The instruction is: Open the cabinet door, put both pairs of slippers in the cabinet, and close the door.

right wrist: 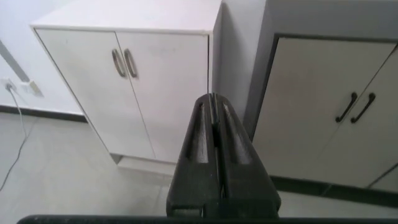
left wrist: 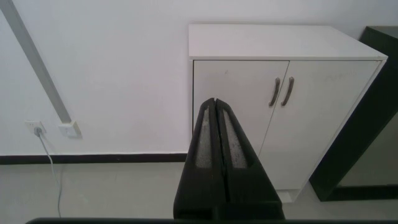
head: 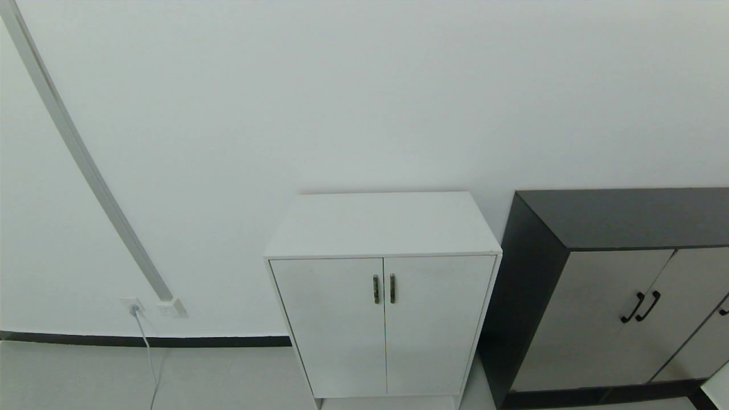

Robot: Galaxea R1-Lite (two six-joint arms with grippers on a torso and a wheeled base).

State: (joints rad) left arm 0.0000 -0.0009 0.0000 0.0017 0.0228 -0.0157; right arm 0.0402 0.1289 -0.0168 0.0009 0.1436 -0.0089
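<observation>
Cabinet with two doors, two handles.

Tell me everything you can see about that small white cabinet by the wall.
The white cabinet is a plain upright box of what looks like smooth board, its top flat. Its two doors are shut, meeting in the middle, each with a slim vertical metallic handle beside the seam. It stands on the floor against the wall, a dark cabinet close on its right.

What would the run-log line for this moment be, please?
white cabinet: doors shut | left gripper: shut, empty | right gripper: shut, empty
</observation>
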